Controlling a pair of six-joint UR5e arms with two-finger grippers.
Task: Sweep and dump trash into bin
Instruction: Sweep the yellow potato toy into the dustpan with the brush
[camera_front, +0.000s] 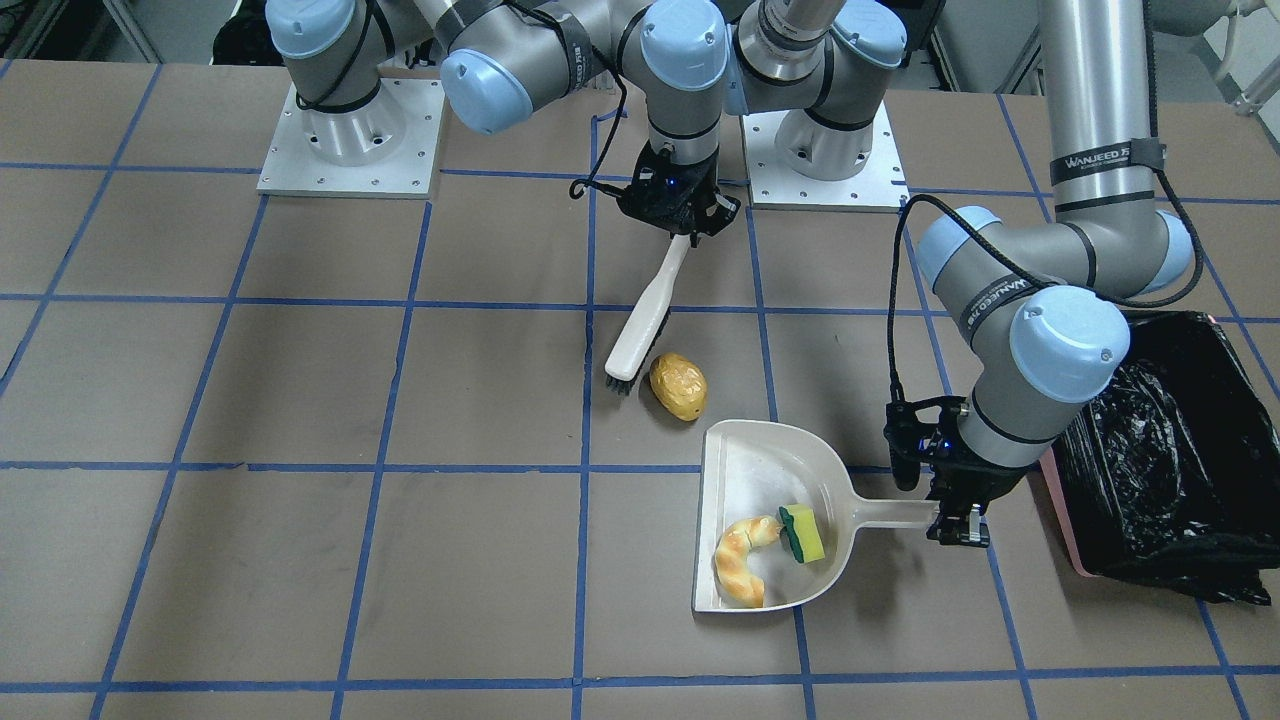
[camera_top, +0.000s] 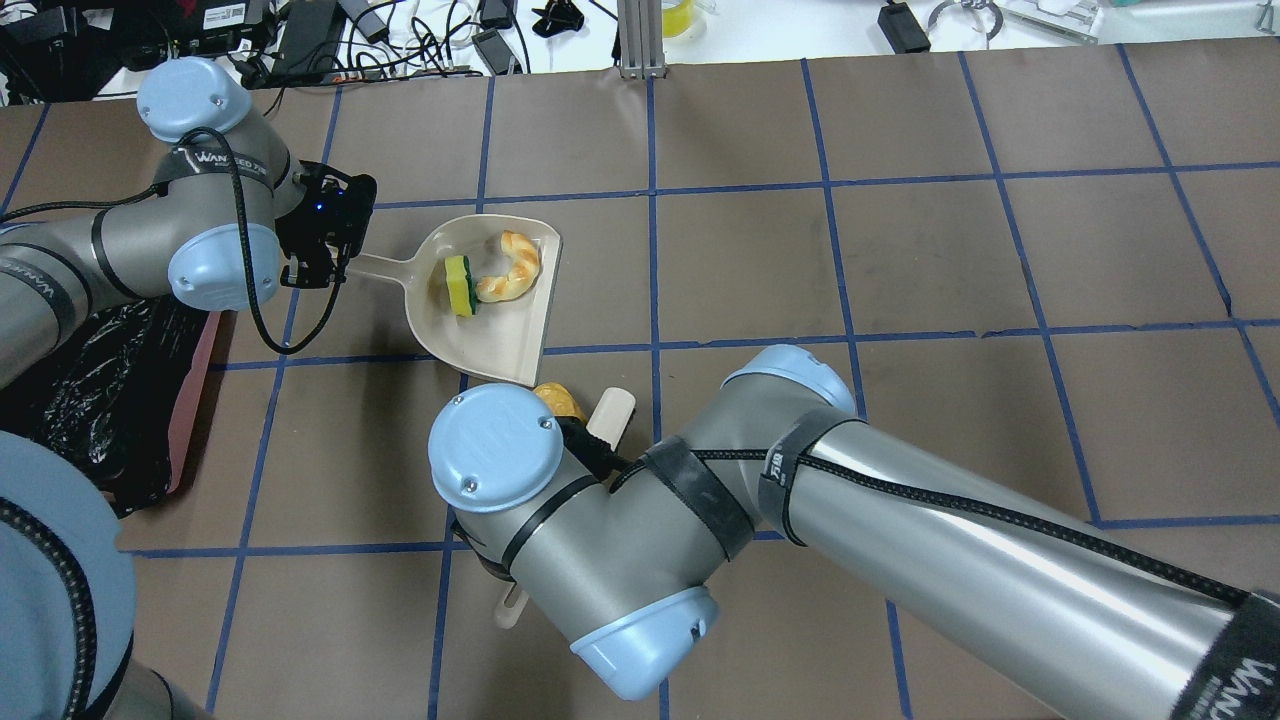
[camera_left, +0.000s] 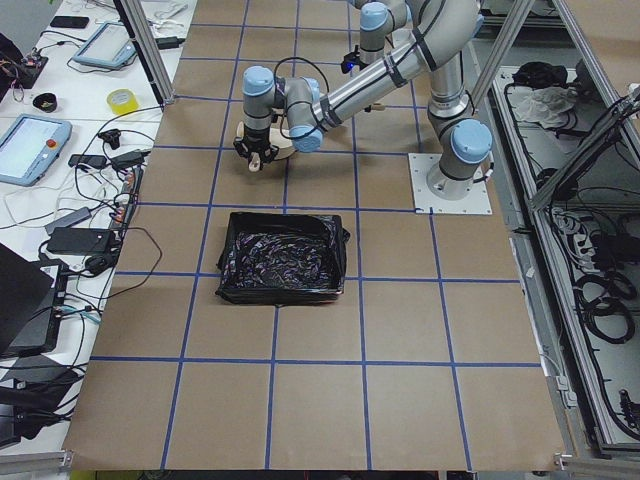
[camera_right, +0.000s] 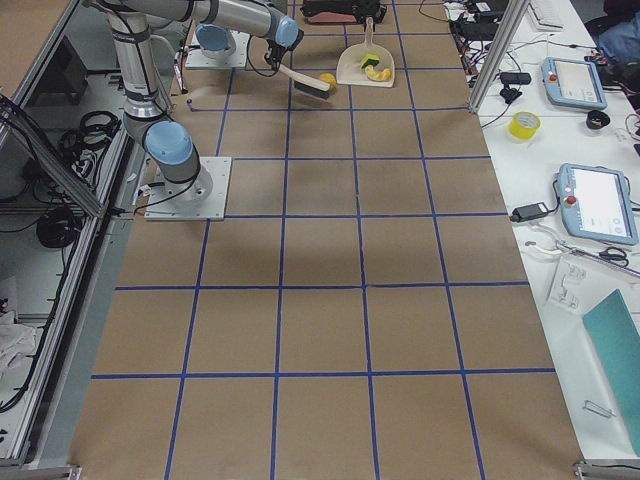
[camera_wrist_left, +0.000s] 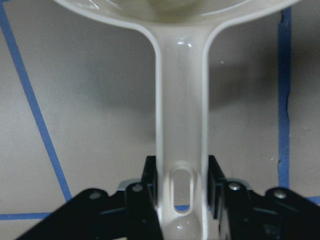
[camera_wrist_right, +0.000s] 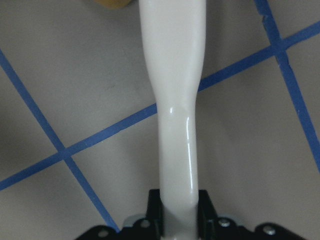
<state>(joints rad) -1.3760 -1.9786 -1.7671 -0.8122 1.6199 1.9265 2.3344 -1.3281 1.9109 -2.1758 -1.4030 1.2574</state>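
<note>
Overhead, right arm (camera_top: 900, 520) half-hides lump (camera_front: 678, 386), brush (camera_front: 640, 325); front view shows both.

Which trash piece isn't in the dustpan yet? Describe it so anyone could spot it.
Find the beige dustpan held by the left gripper. At a corner of its open edge, beside the brush, lies a golden-brown potato-like lump. Unlike the croissant and sponge, it sits on the table.

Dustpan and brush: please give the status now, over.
Left gripper shut on dustpan handle, right gripper shut on brush. Croissant piece and sponge in dustpan; potato lump on table beside brush. Nothing between lump and dustpan.
</note>
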